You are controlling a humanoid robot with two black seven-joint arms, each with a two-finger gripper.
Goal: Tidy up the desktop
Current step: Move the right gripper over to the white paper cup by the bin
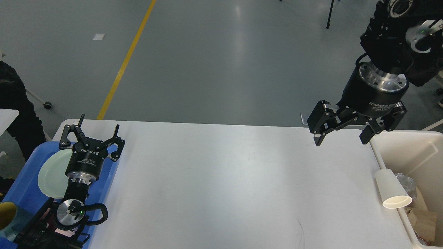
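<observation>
The white desktop [221, 186] fills the lower view, bare in its middle. A white paper cup [392, 189] lies on its side across the table's right edge and the bin's rim. My left gripper [98, 127] is open and empty at the table's far left corner, above a blue tray. My right gripper [341, 141] is open and empty, pointing down over the table's far right corner, up and left of the cup.
A blue tray [24, 193] at the left holds a pale green plate [52, 174] and a teal-and-yellow cup [8, 216]. A cream-white bin [415, 152] at the right edge holds crumpled plastic and brown paper.
</observation>
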